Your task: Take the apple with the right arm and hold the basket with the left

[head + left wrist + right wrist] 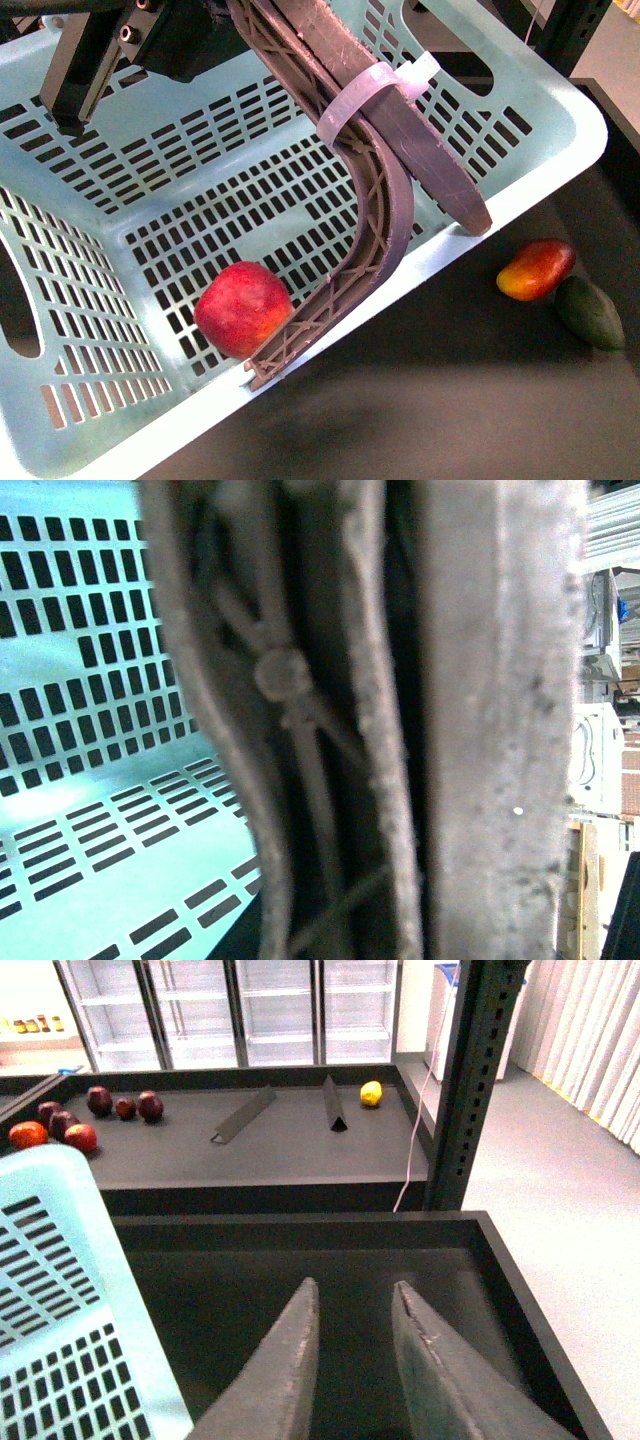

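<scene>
My left arm (160,40) shows as dark housing and brown ribbed fingers in the front view, reaching in high with the fingers on the rim of the basket (575,110). Its wrist camera sits so close to them that they fill much of its view. My right gripper (355,1290) points away from its camera, its two grey fingers (285,1370) parted a little, with nothing between them.

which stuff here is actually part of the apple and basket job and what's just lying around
Part of the job:
- apple, lying in the basket
- left gripper, its brown fingers on the rim of the basket
- right gripper, open and empty

Just lying about:
- red-yellow mango and dark green fruit, beside the basket
- dark red fruits and yellow fruit on the far shelf
</scene>
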